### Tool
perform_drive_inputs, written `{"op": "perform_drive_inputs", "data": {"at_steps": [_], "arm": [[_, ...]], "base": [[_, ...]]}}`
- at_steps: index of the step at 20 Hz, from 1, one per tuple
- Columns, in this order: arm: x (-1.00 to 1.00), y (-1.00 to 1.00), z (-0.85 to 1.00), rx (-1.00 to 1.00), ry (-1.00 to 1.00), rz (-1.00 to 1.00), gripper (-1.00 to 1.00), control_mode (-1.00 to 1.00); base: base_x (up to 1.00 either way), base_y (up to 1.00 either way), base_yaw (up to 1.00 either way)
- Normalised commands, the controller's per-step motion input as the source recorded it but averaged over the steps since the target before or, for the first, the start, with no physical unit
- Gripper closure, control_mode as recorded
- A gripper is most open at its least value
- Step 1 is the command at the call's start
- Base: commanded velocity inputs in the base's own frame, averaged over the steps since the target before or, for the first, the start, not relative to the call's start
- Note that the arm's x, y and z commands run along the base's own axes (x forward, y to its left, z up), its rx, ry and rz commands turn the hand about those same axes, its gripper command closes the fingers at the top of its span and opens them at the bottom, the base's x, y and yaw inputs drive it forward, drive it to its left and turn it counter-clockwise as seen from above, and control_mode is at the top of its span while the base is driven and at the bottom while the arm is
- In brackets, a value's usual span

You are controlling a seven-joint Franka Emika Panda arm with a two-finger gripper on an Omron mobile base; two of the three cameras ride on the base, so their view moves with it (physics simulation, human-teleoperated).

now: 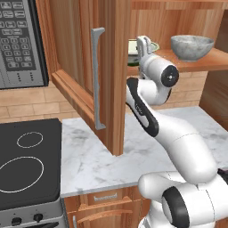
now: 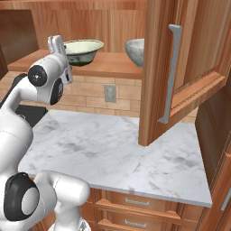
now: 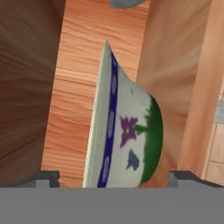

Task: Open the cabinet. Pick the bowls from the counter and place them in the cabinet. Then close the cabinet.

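The cabinet (image 1: 80, 53) stands open, its door (image 2: 189, 54) swung out over the counter (image 1: 102, 156). Both bowls sit on its lower shelf (image 2: 108, 65). The cream-green bowl (image 2: 83, 50) is on the left, and the hand view shows it with a blue band and flower pattern (image 3: 127, 135). The grey speckled bowl (image 1: 191, 46) rests to its right. My gripper (image 2: 57, 45) reaches up to the green bowl's rim and is open. Its fingertips (image 3: 46, 177) stand apart on either side of the bowl, with a gap on each side.
The open door's silver bar handle (image 1: 97, 80) hangs well away from my forearm. A grey microwave (image 1: 22, 40) sits at upper left above the black stove top (image 1: 26, 160). A wall outlet (image 2: 109, 93) is on the brick backsplash. Drawers (image 2: 135, 200) run under the counter.
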Motion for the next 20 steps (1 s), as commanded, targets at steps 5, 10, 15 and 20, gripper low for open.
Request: {"op": "perform_drive_inputs", "data": {"at_steps": [5,10,15,20], "arm": [[-0.31,0.00,0.46,0.00,-0.21,0.00,-1.00,-1.00],[-0.71,-0.32,0.68,0.02,-0.02,-0.04,-1.00,-1.00],[-0.98,-0.55,0.74,0.04,0.14,-0.17,-1.00,-1.00],[-1.00,-0.42,0.34,0.06,0.35,-0.17,-1.00,-1.00]], "base": [[0.00,0.00,0.00],[0.00,0.00,0.00],[0.00,0.00,0.00],[0.00,0.00,0.00]]}}
